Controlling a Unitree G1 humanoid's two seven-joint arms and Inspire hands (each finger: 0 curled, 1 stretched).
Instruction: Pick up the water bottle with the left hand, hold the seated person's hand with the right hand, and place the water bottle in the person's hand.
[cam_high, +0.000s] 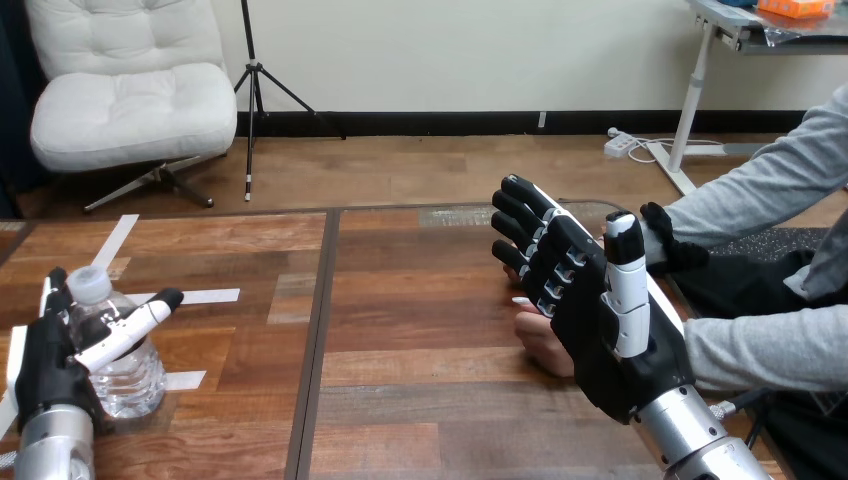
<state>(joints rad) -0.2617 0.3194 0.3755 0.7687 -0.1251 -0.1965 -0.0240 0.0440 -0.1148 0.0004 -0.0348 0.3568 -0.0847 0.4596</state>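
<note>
Here, 1 water bottle (118, 362) stands upright on the bench (420, 400), near its left edge, clear-walled with a pale cap. The left hand (45, 368) is open around it. The thumb reaches across the front of the bottle and the fingers (56, 285) come up on its far side beside the cap, so the bottle sits between them. Its base looks to be resting on the wood.

Of the robot's 2 hands, the right hand (600, 335) is well apart from the bottle, on the right half of the bench. Its palm faces the camera and it is open, with the fingers nearly straight and pointing up and left and the thumb upright.

1 of the person's hands (545, 345) lies on the bench just under and behind that palm, and a fingertip shows at the left. I cannot tell whether the 2 touch, and no robot finger is seen curled round it. 2 grey sleeves (760, 345) come in from the right.
</note>
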